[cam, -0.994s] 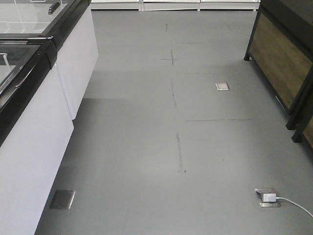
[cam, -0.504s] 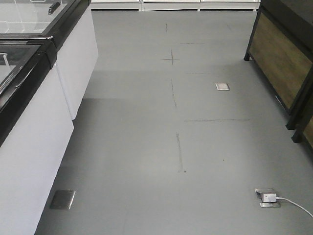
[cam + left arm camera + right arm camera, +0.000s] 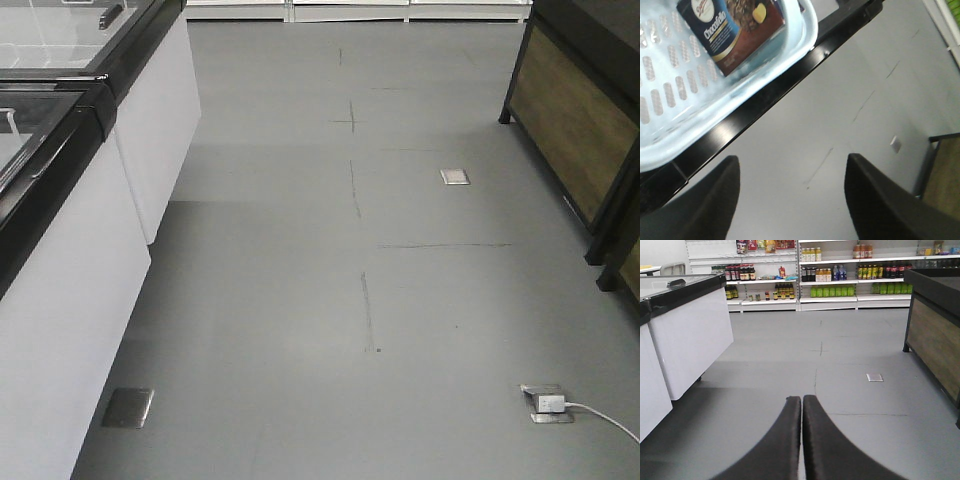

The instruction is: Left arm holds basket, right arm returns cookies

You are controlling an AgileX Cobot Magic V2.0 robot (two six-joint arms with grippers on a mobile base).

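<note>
Nothing moved on the grey floor (image 3: 300,300); left gripper (image 3: 792,167) spread, right gripper (image 3: 801,401) pressed together.

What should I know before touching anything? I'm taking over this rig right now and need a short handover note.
Left gripper: open, empty, bare floor showing between its fingers.
Right gripper: shut, empty, pointing down the aisle toward the shelves.
Cookies: lying inside the basket, which neither gripper grips.
Done: nothing that shows.
Left: take hold of the basket, then lift out the cookies with the right gripper and return them, probably to a shelf.
</note>
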